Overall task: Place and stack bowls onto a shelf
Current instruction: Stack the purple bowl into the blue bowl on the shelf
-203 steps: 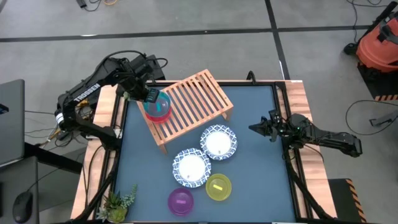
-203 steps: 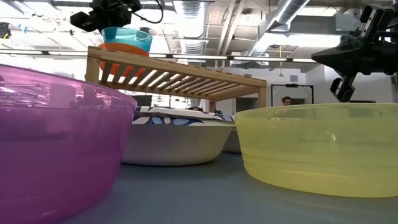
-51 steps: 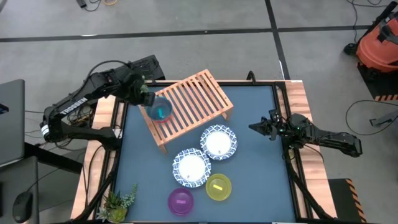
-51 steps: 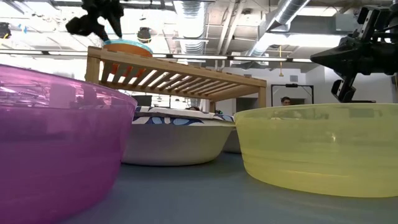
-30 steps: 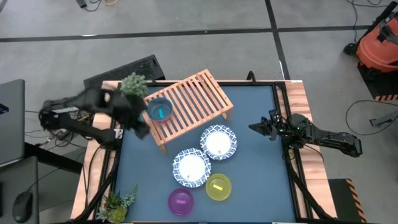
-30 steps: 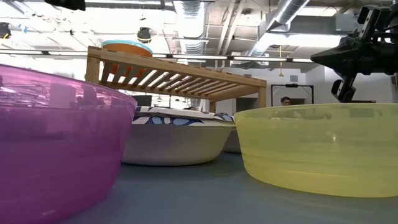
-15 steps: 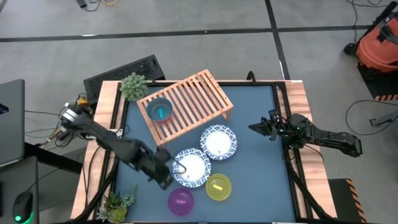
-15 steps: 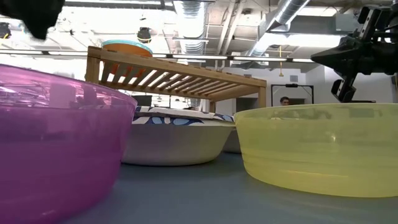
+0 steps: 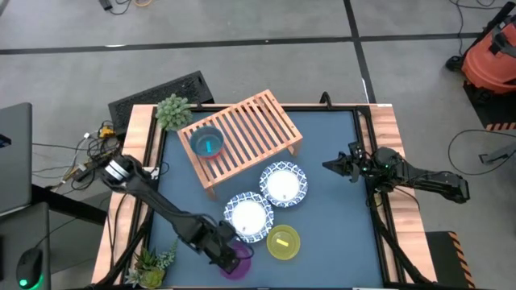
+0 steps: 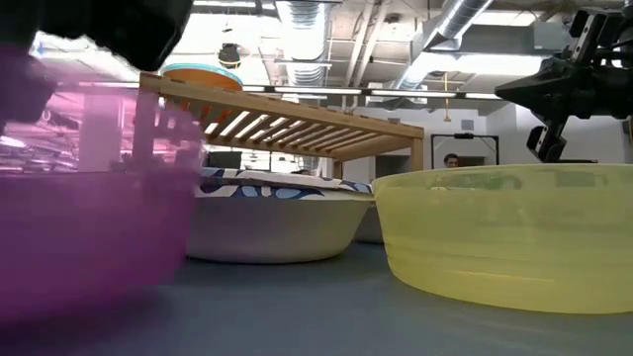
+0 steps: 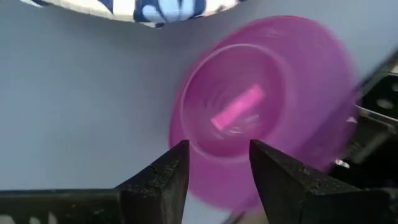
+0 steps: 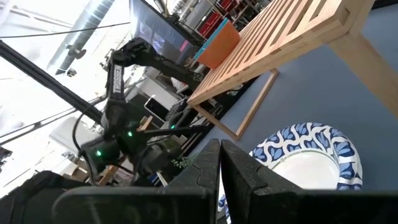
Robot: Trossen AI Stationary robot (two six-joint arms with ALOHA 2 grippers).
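purple bowl (image 11: 261,118) at the table's near edge, left gripper (image 11: 214,163) parted over its rim; right gripper (image 12: 219,163) clenched, far right.

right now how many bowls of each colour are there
cyan bowl: 1, nested in the red one
red bowl: 1, on the shelf
white bowls with blue rims: 2
yellow bowl: 1
purple bowl: 1
total: 6
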